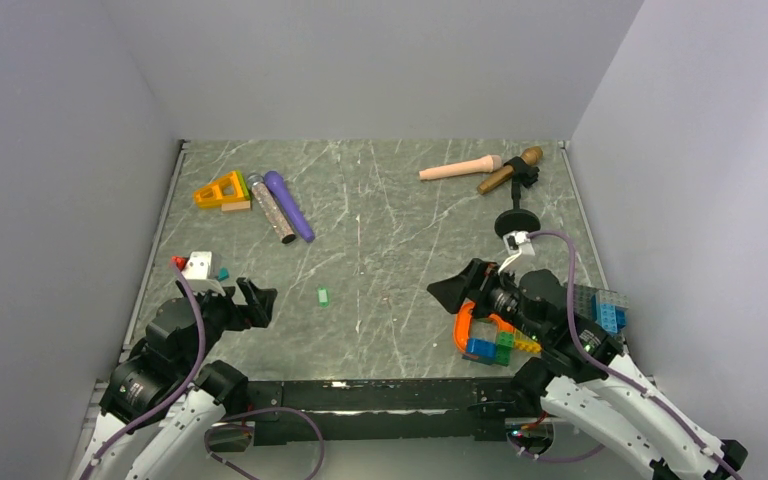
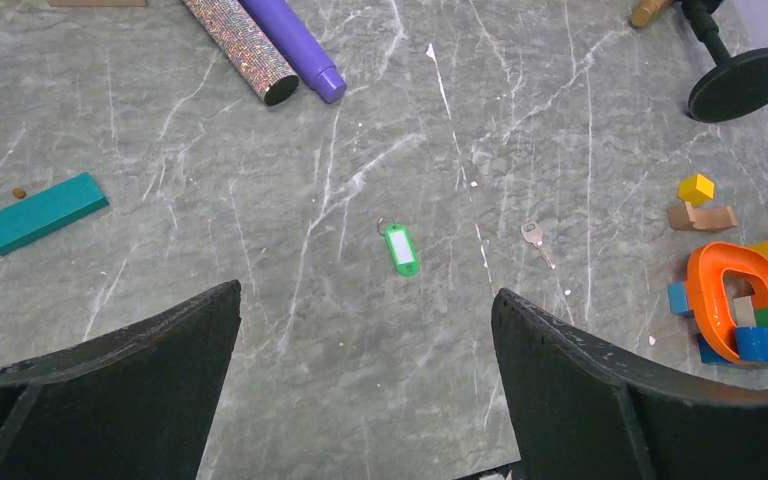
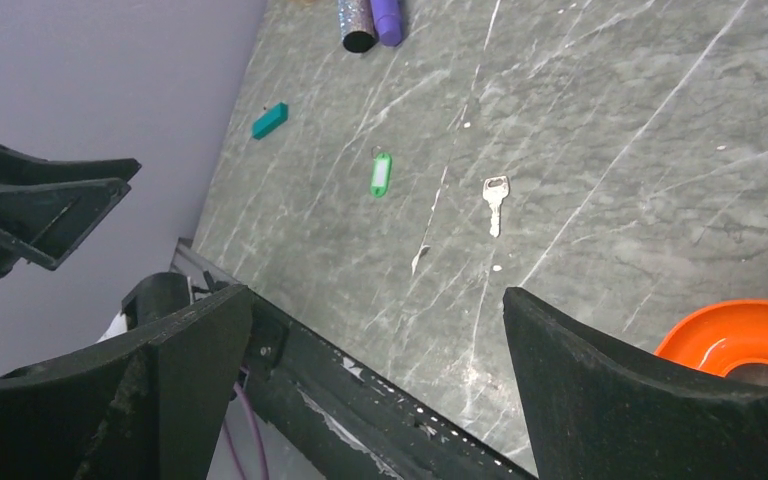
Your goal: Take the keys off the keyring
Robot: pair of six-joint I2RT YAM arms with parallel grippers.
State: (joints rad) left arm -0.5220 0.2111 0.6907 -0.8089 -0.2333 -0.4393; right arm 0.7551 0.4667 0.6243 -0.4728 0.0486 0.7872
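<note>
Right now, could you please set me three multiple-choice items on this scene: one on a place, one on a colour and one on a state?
1. Where is the silver key? A. on the tag's ring. B. loose on the table, apart from the green key tag. C. in a gripper.
2. What colour is the smooth tube beside the glitter tube? A. purple. B. red. C. white.
3. How are the left gripper and right gripper? A. both shut. B. left shut on the key. C. both open, empty.
B: bare table separates key and tag. A: it is plainly purple. C: each wrist view shows jaws spread, holding nothing.
</note>
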